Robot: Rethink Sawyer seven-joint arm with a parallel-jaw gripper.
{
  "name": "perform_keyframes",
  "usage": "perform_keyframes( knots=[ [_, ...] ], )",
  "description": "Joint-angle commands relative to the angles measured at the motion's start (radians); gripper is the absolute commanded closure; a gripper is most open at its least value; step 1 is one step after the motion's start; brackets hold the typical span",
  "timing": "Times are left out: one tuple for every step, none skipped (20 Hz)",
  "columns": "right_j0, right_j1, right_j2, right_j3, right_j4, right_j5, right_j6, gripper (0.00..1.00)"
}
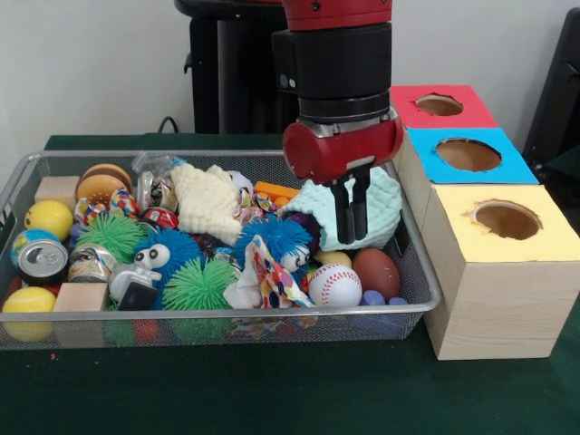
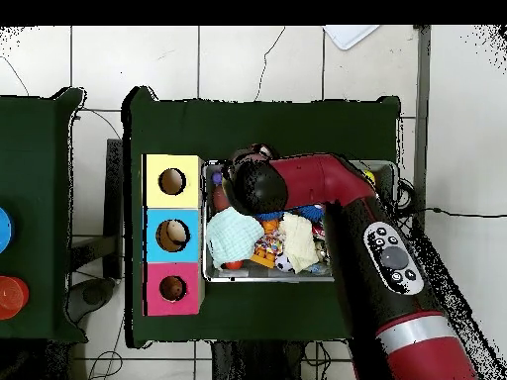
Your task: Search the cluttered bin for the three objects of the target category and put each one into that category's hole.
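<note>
The wire-mesh bin (image 1: 433, 292) is heaped with toys and also shows in the overhead view (image 2: 267, 280). My gripper (image 1: 352, 210) hangs over the bin's right end, just in front of a mint-green knobbly cloth (image 1: 385, 213), with its black fingers (image 1: 344, 217) close together and nothing between them. A small pale yellow thing (image 1: 332, 257) peeks out behind the white baseball (image 1: 334, 285); I cannot tell what it is. No teddy bear shows. The red-topped box's hole (image 1: 439, 105) is at the far end of the box row right of the bin, and shows in the overhead view (image 2: 172, 288).
The blue-topped hole (image 1: 468, 154) and the yellow-topped hole (image 1: 506, 219) lie nearer the camera. The bin holds blue furry toys (image 1: 276, 237), green spiky balls (image 1: 198, 285), a cream knobbly cloth (image 1: 207, 201), a brown football (image 1: 376, 272), cans (image 1: 43, 258), yellow balls (image 1: 47, 217) and wooden blocks (image 1: 80, 296).
</note>
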Motion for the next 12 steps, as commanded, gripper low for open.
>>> perform_keyframes(
  knots=[
    [0.025,0.065,-0.108,0.064,-0.04,0.021,0.161,1.0],
    [0.031,0.073,-0.118,0.063,-0.044,0.006,0.163,1.0],
    [0.033,0.081,-0.125,0.07,-0.045,-0.015,0.168,1.0],
    [0.039,0.092,-0.136,0.07,-0.046,-0.026,0.172,1.0],
    [0.044,0.1,-0.145,0.072,-0.046,-0.027,0.172,1.0],
    [0.047,0.105,-0.151,0.075,-0.044,-0.037,0.176,1.0],
    [0.05,0.111,-0.156,0.079,-0.042,-0.048,0.18,1.0],
    [0.05,0.116,-0.156,0.084,-0.042,-0.067,0.182,1.0],
    [0.05,0.122,-0.157,0.091,-0.04,-0.088,0.187,1.0],
    [0.047,0.131,-0.157,0.101,-0.034,-0.107,0.193,1.0],
    [0.038,0.141,-0.15,0.115,-0.032,-0.149,0.198,1.0],
    [0.029,0.156,-0.145,0.129,-0.034,-0.194,0.203,1.0]
  ],
)
